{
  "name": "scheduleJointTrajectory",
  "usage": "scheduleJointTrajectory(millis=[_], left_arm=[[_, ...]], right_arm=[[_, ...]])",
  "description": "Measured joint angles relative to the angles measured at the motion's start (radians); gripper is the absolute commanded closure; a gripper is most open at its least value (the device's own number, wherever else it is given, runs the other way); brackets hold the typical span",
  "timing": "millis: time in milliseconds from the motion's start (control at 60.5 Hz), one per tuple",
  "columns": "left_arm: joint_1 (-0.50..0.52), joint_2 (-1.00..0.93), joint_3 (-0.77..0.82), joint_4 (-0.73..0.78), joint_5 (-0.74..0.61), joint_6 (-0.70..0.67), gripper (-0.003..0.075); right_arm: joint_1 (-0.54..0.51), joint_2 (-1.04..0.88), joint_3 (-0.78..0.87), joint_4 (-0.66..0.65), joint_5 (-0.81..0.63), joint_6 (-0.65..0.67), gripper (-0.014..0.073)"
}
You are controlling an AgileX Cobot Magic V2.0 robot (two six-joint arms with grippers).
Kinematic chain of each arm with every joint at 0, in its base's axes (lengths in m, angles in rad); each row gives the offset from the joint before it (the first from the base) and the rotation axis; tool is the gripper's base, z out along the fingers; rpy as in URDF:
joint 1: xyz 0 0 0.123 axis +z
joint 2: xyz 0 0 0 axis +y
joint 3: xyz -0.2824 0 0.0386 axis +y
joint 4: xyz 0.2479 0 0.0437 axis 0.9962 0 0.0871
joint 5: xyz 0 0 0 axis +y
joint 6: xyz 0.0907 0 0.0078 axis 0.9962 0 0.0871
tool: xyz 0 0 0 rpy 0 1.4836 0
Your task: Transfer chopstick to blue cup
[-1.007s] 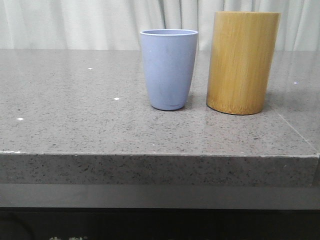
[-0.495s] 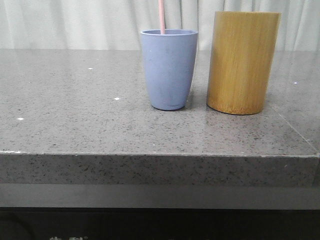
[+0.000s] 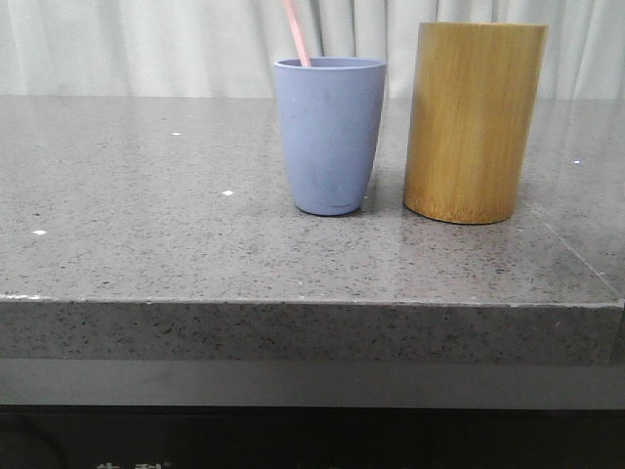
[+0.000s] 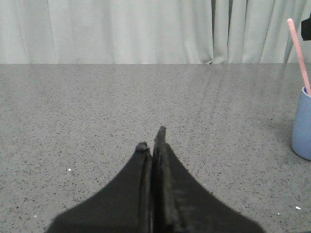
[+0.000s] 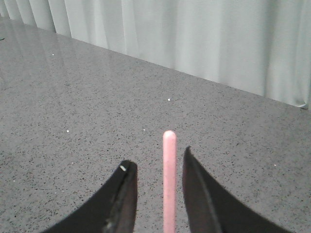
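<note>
Pink chopstick (image 3: pixel 298 34) stands in your blue cup (image 3: pixel 329 135), leaning leftward off its rim; bamboo holder (image 3: pixel 474 122) sits just right of the cup. Your left fingers (image 4: pixel 151 145) are pressed closed and empty, well left of it. Your right fingers (image 5: pixel 158 170) flank the stick, spread apart without touching, long axis running up between them.

The left gripper (image 4: pixel 151 138) sits low over the table, its two black fingers pressed together tip to tip — closed on nothing. The right gripper (image 5: pixel 158 167) has its fingers parted — a clear gap on each side of the chopstick (image 5: pixel 169 179) between them.
</note>
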State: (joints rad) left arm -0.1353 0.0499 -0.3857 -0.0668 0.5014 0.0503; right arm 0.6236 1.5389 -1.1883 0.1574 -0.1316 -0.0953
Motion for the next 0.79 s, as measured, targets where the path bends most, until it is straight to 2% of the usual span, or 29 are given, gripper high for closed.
scheduleJointTrajectory(millis=[149,231,396,545,793], left_arm=[[0.0,0.0,0.0,0.0,0.0,0.0,0.0739],[0.0,0.0,0.0,0.0,0.0,0.0,0.0739],[0.0,0.0,0.0,0.0,0.0,0.0,0.0739],[0.0,0.0,0.0,0.0,0.0,0.0,0.0739],[0.0,0.0,0.0,0.0,0.0,0.0,0.0739]], right_arm=[[0.0,-0.038,-0.028,0.0,0.057,0.0,0.0292],[-0.014,-0.069,-0.093,0.0,0.16,0.0,0.0348],[-0.102,-0.119,-0.295,0.0,0.538,0.0,0.0554],[-0.202,-0.15,-0.383,0.0,0.804,0.0,0.0681],[-0.376,-0.244,-0.39,-0.009,1.034,0.0,0.0681]])
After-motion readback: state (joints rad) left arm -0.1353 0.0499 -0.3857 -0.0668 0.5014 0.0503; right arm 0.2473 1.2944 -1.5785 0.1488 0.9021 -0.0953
